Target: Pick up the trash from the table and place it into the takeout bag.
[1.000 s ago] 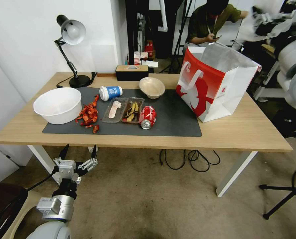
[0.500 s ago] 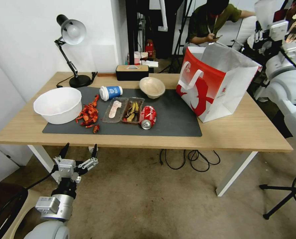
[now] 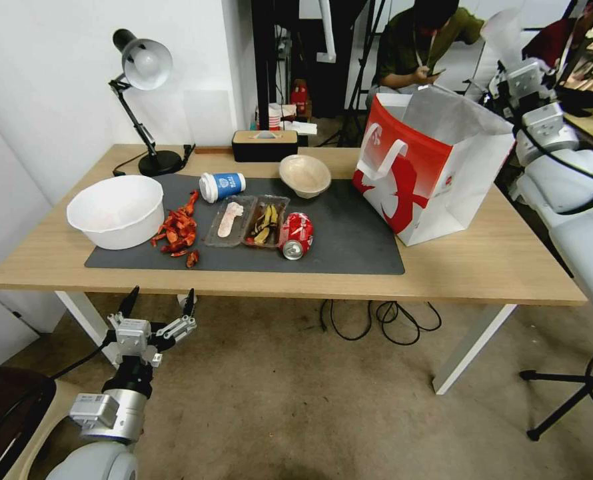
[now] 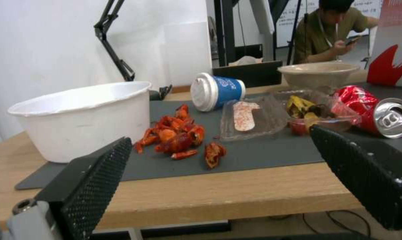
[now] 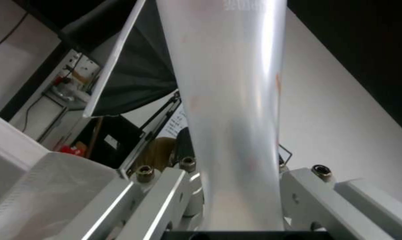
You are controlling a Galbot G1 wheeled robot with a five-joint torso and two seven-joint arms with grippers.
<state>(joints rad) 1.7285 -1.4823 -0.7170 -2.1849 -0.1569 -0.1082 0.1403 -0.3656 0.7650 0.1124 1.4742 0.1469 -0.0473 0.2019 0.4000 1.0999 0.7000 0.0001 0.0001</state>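
The right hand [image 3: 510,50] grips a clear cup [image 5: 229,110] above the takeout bag [image 3: 430,167] at the worktop's [image 3: 496,267] right end; the left hand [image 3: 158,303] hangs wide open and empty below the front edge.

The light-wood table [image 3: 496,267] carries a dark grey mat [image 3: 350,247], takeout bag [image 3: 436,167] and lamp [image 3: 146,87].

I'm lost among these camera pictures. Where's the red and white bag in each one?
Head view: the bag stands on the table's right end, right of the bowl.
Left wrist view: the bag rises right of the bowl.
Right wrist view: probably the bag, a pale textured sheet beside the gripped cup.
Shared landmark: the bowl, head and left wrist.
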